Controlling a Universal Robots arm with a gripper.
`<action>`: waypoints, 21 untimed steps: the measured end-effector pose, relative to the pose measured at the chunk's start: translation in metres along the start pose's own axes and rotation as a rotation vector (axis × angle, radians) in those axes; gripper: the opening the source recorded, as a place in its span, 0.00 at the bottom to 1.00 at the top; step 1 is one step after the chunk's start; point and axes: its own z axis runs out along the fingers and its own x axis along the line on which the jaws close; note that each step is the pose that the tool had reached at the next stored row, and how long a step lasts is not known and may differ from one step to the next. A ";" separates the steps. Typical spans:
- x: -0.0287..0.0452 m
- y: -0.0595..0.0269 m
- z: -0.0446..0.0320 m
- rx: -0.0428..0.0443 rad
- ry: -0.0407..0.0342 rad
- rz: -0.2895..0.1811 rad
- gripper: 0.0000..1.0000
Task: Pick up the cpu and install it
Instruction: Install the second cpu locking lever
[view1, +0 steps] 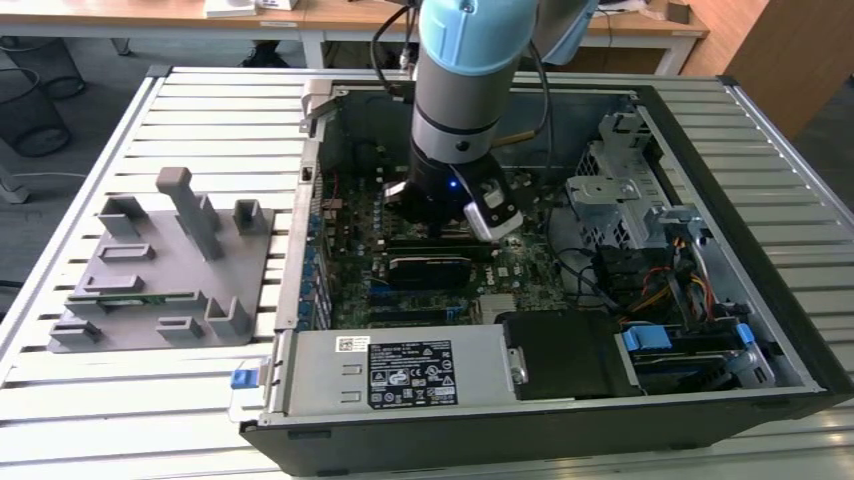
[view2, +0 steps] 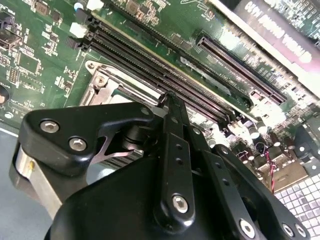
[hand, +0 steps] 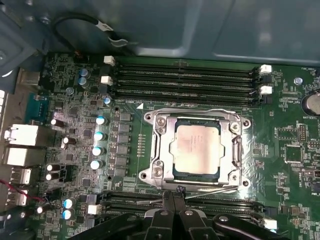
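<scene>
In the first wrist view the cpu (hand: 195, 150), a flat square chip with a shiny silver top, lies inside the metal-framed socket (hand: 159, 145) on the green motherboard. My gripper (hand: 172, 194) hangs just off the socket's edge, beside a thin wire lever (hand: 210, 189). Its black fingers are pressed together with nothing between them. The second wrist view has the gripper (view2: 167, 98) tips meeting over the socket frame (view2: 100, 82). From outside, the arm (view1: 454, 120) reaches down into the open computer case (view1: 747, 250), over the middle of the board.
Rows of memory slots (hand: 185, 75) run on both sides of the socket. A long black card slot (view2: 235, 65) lies nearby. A grey fixture plate (view1: 160, 270) sits at the exterior view's left. A power supply (view1: 400, 370), a drive cage (view1: 614, 190) and cables crowd the case.
</scene>
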 end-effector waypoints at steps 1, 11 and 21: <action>0.0003 -0.0014 0.0000 -0.0057 -0.0004 0.000 0.12; 0.0063 -0.0080 0.0032 -0.0406 -0.0019 -0.001 0.12; 0.0176 -0.0110 0.0077 -0.0495 -0.0023 -0.002 0.12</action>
